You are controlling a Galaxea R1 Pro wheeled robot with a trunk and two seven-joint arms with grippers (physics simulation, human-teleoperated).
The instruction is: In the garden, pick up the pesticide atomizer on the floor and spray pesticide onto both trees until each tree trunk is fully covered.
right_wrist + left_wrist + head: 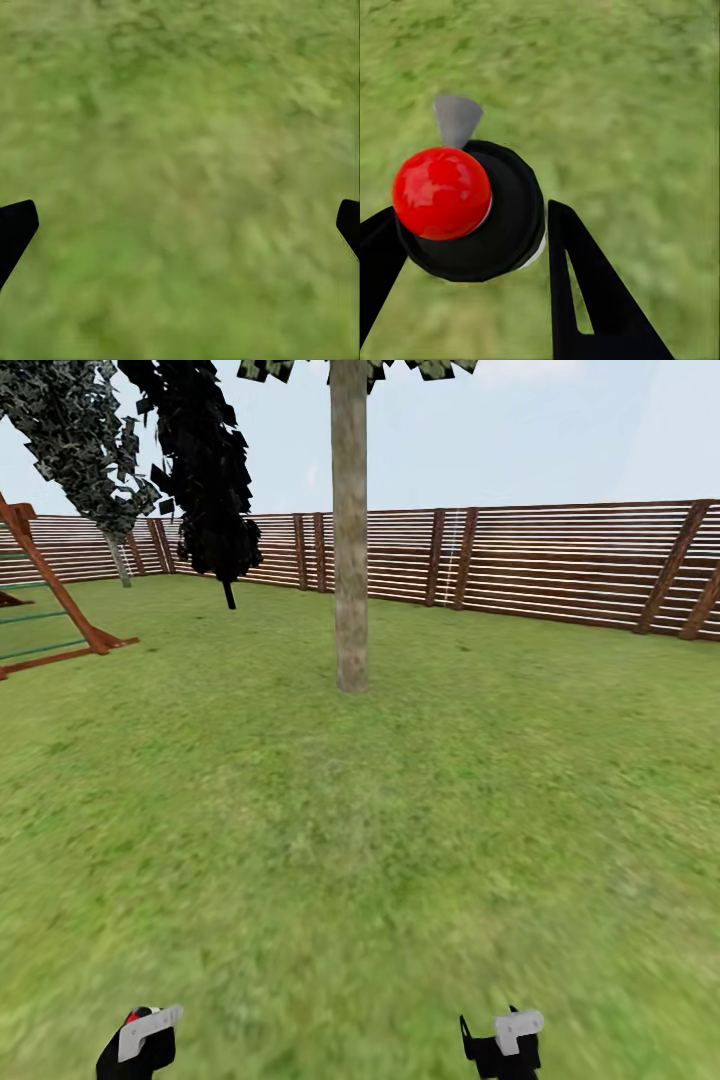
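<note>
We find left gripper (472,247) clamped round pesticide atomizer (472,214) (red cap, black rigid body; likely light, smooth, slip-prone). We advise hold at body, nozzle free. Right gripper (180,232) spread, empty. Tree trunk (349,560) well ahead on lawn (400,810).

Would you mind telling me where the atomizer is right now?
The atomizer sits between the left gripper's fingers in the left wrist view, over the grass.
</note>
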